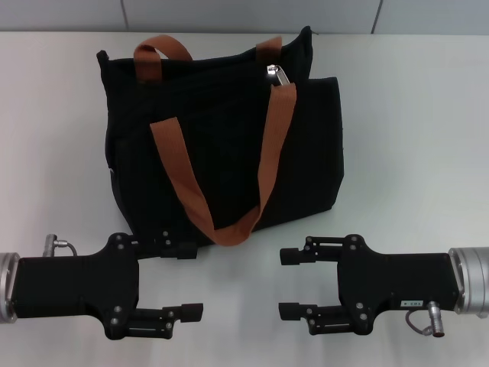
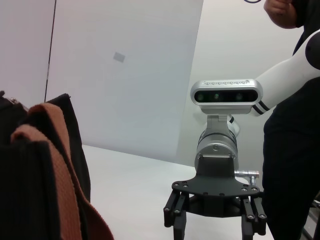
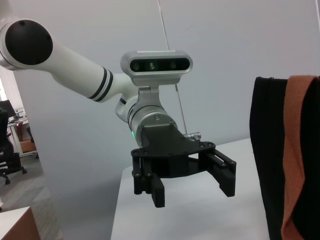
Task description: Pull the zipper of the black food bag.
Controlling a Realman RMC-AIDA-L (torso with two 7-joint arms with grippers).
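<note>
1. A black bag (image 1: 221,130) stands upright on a white surface (image 1: 412,115), beyond both sets of fingers and roughly midway between them

2. Two rust-brown straps cross the bag: the near strap (image 1: 221,176) hangs down its front in a long loop whose lowest point lies just past the left gripper's fingers, and the far strap (image 1: 160,50) arches over the top edge

3. The silver zipper pull (image 1: 276,74) sits at the bag's top edge, near the upper end of the near strap, well beyond the right gripper's fingers and apart from both grippers

4. The left gripper (image 1: 191,281) lies low over the surface, its fingers (image 1: 182,251) spread apart and grasping nothing; the farther finger is just beside the bag's lower front edge, and contact cannot be made out

5. The right gripper (image 1: 289,284) faces it from the opposite side, its fingers (image 1: 294,257) likewise spread wide with nothing between them, clear of the bag

6. Each wrist camera shows the opposite gripper released, with the bag's black fabric and a brown strap at the frame edge
</note>
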